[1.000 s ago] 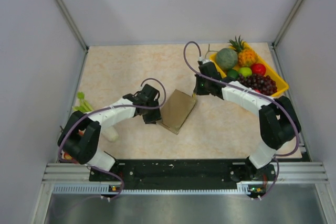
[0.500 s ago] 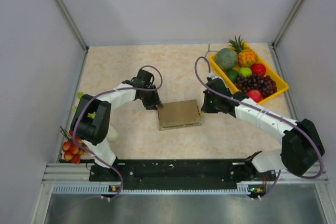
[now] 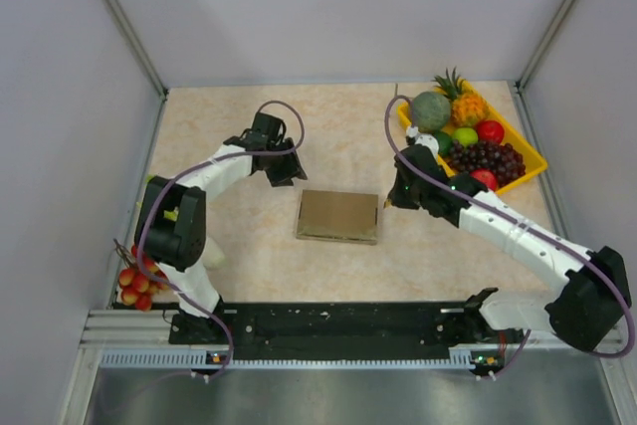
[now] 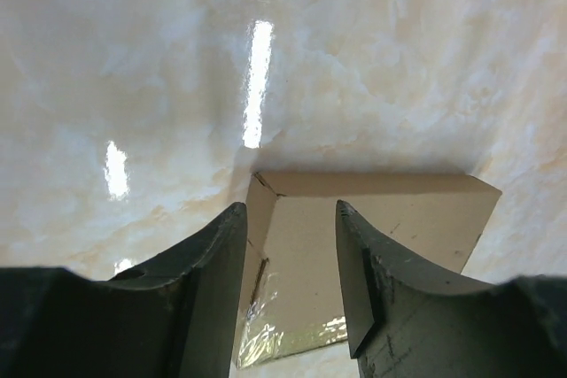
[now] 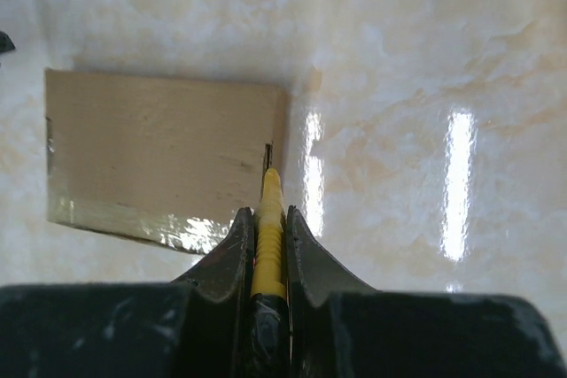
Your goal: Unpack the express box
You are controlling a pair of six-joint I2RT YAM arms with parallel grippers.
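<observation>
Express box, a flat brown cardboard mailer, lies closed on the beige marbled table, just ahead of the left claw, which gapes empty. Right claw pinches a slim yellow cutter, its tip at the box's edge.

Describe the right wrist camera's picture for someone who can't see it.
The right gripper, shut on a yellow cutter, points its blade at the right-hand edge of the express box, a flat brown cardboard box lying on a glossy marbled table. Shiny tape lines the box's near edge.
</observation>
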